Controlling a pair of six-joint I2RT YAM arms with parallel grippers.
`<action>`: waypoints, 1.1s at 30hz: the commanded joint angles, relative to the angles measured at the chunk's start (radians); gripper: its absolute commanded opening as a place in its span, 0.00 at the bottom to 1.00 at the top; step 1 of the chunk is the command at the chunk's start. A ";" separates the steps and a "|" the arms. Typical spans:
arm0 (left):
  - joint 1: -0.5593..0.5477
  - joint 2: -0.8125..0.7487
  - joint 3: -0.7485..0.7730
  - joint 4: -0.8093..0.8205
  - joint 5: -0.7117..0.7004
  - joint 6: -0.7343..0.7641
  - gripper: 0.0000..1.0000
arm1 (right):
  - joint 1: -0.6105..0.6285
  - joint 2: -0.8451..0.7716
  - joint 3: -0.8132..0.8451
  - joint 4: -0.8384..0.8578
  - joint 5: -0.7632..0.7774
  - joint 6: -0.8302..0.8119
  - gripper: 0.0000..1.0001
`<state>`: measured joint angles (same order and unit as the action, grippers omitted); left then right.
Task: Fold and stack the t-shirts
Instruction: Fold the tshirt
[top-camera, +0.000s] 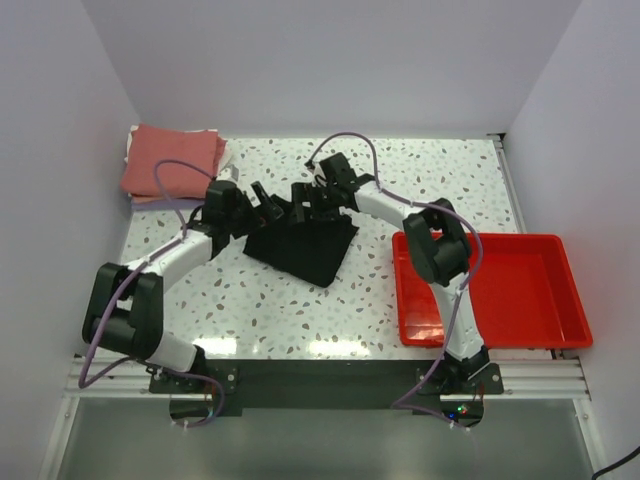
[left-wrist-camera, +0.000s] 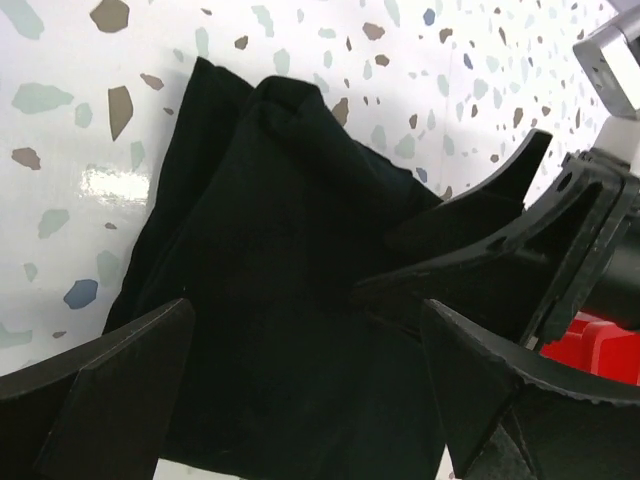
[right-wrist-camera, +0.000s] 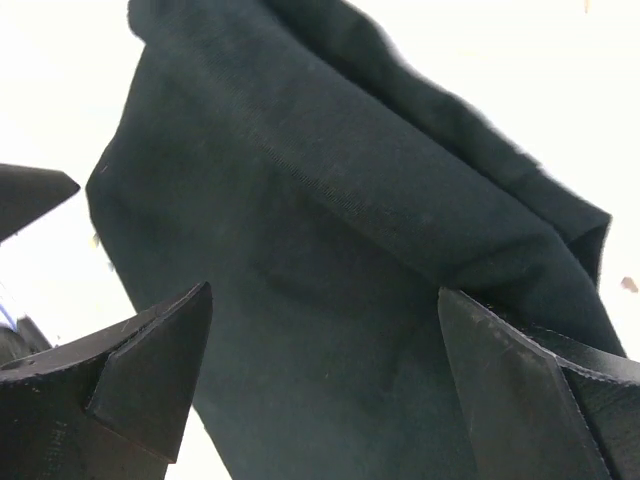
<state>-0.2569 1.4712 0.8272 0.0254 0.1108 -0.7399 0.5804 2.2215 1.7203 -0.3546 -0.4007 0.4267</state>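
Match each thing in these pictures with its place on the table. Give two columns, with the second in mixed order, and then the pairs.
Things:
1. black t-shirt
2. salmon-red t-shirt
3. red plastic tray

Places:
A. far left corner of the table, on top of a folded stack
B. right side, near edge
C. middle, partly folded

Pairs: 1-C; 2-A; 3-B

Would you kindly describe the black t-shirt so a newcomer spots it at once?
On the speckled table, near its middle and left of the red tray, lies the black t-shirt. It is the only black cloth; the other shirts are stacked at the far left corner.
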 joint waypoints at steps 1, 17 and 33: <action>-0.002 0.044 0.004 0.097 0.052 0.013 1.00 | -0.014 0.043 0.045 0.055 0.016 0.023 0.99; -0.002 0.149 -0.140 0.134 0.098 0.008 1.00 | -0.074 -0.028 0.013 0.051 -0.124 -0.003 0.99; -0.016 -0.288 -0.148 -0.024 -0.019 0.020 1.00 | -0.077 -0.350 -0.211 0.074 -0.277 -0.014 0.99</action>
<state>-0.2710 1.2228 0.5861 0.0151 0.1387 -0.7433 0.4999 1.9148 1.5455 -0.3313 -0.6209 0.3954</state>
